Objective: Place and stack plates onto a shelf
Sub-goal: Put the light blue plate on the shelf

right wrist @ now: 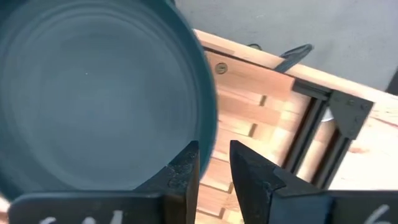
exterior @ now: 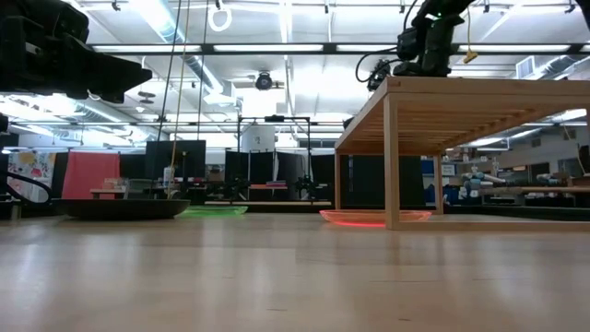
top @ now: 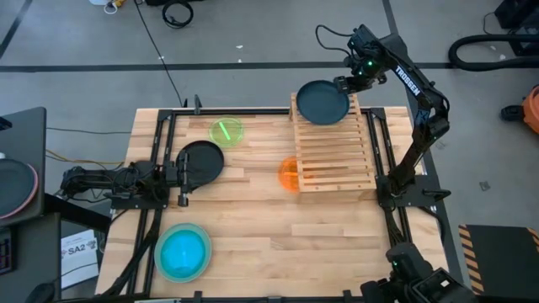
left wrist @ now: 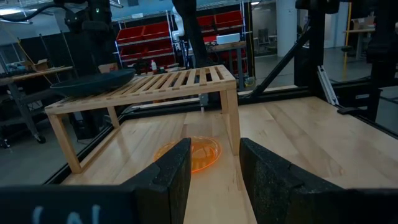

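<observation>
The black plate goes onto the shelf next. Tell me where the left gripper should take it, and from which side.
Probably grip the black plate at its rim on the edge facing the left arm. It lies flat on the table, and the low view shows an upswept rim, so the open left gripper could pinch that lip.

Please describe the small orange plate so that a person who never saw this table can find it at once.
Find the slatted wooden shelf on the table's right part. The orange plate lies on the tabletop at the shelf's left edge, partly beneath it. It is the only orange, translucent plate; the dark teal plate sits on top of the shelf.
</observation>
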Controlling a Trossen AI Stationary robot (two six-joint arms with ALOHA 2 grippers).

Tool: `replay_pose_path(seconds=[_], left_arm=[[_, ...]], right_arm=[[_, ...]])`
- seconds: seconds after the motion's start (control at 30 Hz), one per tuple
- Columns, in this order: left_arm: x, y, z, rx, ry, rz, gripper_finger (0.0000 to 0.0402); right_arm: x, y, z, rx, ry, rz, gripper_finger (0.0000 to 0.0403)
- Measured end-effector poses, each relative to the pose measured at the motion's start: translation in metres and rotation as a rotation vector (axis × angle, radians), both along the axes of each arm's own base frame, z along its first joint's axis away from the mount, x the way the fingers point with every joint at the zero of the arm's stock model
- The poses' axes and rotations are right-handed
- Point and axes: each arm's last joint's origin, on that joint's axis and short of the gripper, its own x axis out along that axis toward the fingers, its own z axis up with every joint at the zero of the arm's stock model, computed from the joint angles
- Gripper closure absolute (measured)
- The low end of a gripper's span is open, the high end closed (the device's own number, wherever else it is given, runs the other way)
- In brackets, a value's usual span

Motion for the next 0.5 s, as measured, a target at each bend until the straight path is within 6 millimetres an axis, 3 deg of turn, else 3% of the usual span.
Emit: replay_pose_path(seconds=[0.5], left_arm=[[0.0000,0.0000,0.0000,0.000,0.000,0.000,0.0260]], right_arm=[[-0.0001,0.0000,0.0001,-0.001,0.002,-0.006,0.0250]])
